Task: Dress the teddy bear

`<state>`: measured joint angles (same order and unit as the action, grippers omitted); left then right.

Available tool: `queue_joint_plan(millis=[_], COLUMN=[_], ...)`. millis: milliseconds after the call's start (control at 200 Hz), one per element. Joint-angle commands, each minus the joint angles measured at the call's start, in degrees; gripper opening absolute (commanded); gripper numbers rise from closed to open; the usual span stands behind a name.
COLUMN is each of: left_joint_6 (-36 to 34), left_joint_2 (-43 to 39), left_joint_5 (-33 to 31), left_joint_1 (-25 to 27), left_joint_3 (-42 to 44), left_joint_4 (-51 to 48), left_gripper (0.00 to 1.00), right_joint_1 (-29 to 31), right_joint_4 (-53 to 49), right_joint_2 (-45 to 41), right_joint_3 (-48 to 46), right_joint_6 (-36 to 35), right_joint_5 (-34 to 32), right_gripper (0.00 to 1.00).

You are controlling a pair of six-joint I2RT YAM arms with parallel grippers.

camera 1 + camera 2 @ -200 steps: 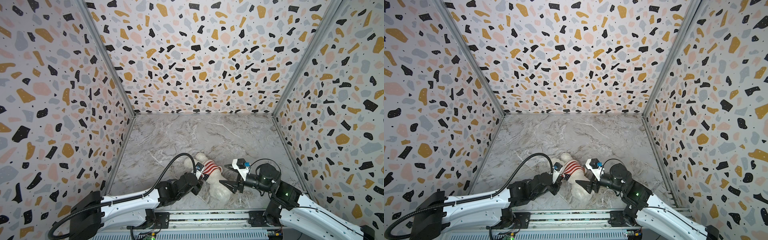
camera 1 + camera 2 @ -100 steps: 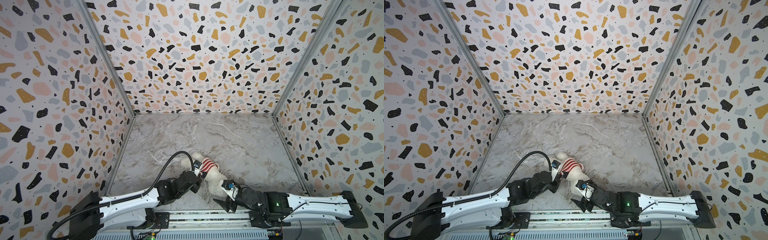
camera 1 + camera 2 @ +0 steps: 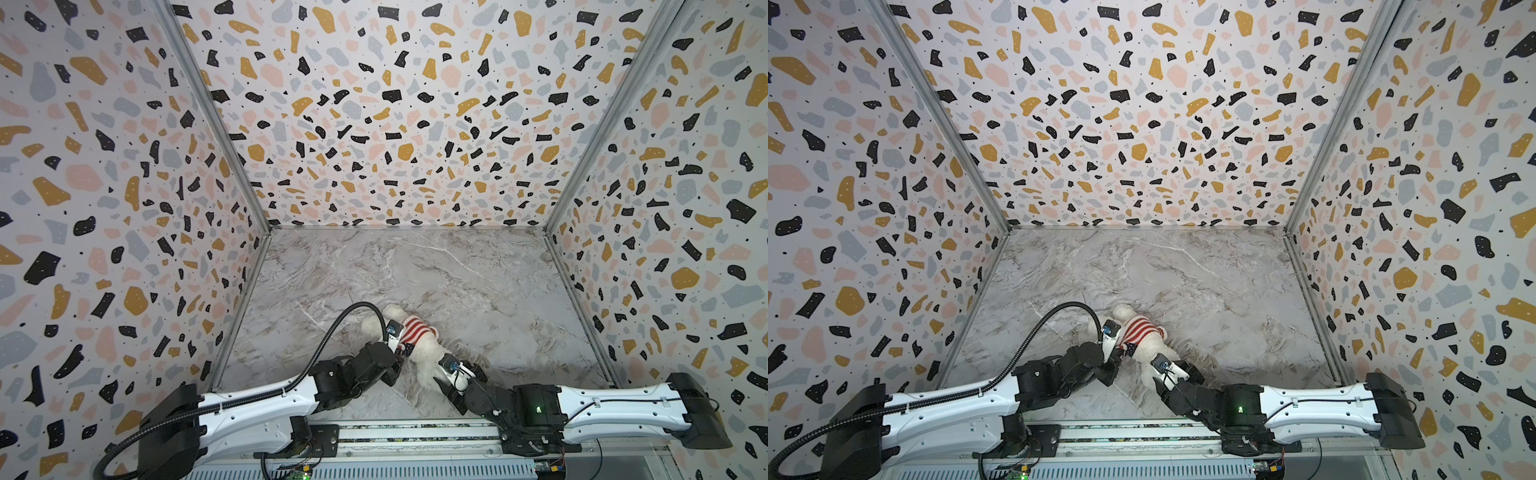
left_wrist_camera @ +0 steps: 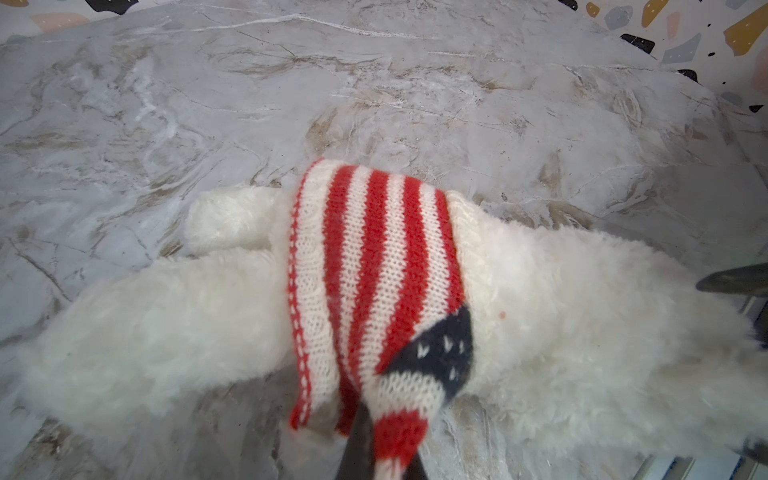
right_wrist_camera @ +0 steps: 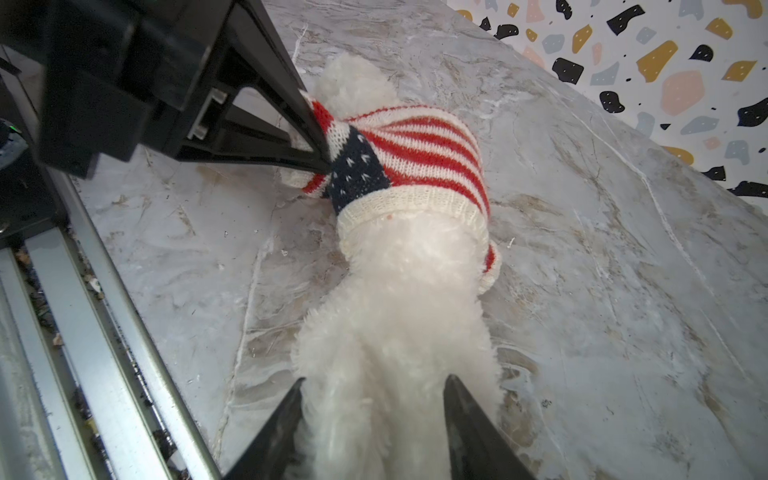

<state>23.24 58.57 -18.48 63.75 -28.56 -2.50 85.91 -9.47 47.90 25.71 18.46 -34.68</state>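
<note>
Diagonally, the teddy bear [image 3: 424, 353], long axis far left to near right.

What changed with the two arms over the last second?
The right arm dropped from its raised pose to lie low along the front, and the right gripper began closing its jaws around the teddy bear at its near end. The left gripper stayed shut on the edge of the striped sweater; bear and sweater barely moved.

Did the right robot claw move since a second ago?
Yes. The right gripper came down closer to the front rail. It now sits at the near end of the teddy bear, with a finger on each side.
</note>
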Motion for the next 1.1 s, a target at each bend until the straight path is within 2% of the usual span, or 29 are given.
queue_joint_plan(millis=[0,255,345,415,536,631,691,781,841,916,986,1096], left_joint_6=[0.4,0.7,0.5,0.3,-0.5,-1.0,-1.4,-1.2,-1.1,-0.9,-1.0,-0.6], left_joint_2=[-1.0,-2.2,-2.7,-3.1,-4.9,-7.6,-9.8,-13.9,-16.7,-19.1,-19.5,-18.8], left_joint_5=[-1.0,-2.1,-2.9,-3.5,-3.8,-3.8,-5.0,-7.0,-7.8,-8.6,-8.9,-10.0], left_joint_1=[-0.3,-0.3,-0.3,-0.3,-0.3,-0.3,-0.3,-0.3,-0.3,-0.3,-0.2,-0.3], left_joint_3=[-0.7,-0.6,-0.9,-1.1,-1.5,-1.1,-0.9,0.0,0.6,1.0,0.6,0.0], left_joint_4=[2.5,2.0,1.3,0.5,-0.4,-0.2,-0.6,0.1,1.0,1.8,1.0,-0.7], left_gripper=[0.0,0.0,0.0,0.0,0.24,0.35,0.42,0.65,0.75,0.81,0.83,0.84], right_joint_1=[0.4,1.4,1.6,1.6,1.5,-0.3,-3.3,-10.3,-16.1,-24.7,-32.2,-38.4], right_joint_4=[-0.4,-0.4,0.3,1.2,1.3,-2.1,-4.5,-6.1,-6.2,-6.3,-5.8,-2.9], right_joint_2=[-0.3,-0.6,-1.6,-2.5,-4.0,-5.1,-5.6,-6.4,-6.8,-6.5,-5.5,-3.0], right_joint_3=[1.7,4.3,5.6,6.7,9.8,14.1,17.2,20.7,21.9,23.0,23.5,22.9], right_joint_6=[0.3,-4.3,-7.2,-10.0,-14.1,-15.2,-15.7,-17.2,-18.1,-18.4,-18.2,-17.1], right_joint_5=[-2.0,-1.8,-0.7,1.3,7.9,12.2,17.0,25.9,32.1,39.9,47.6,54.3], right_gripper=[0.43,0.16,0.05,0.0,0.0,0.0,0.0,0.0,0.0,0.0,0.0,0.0])
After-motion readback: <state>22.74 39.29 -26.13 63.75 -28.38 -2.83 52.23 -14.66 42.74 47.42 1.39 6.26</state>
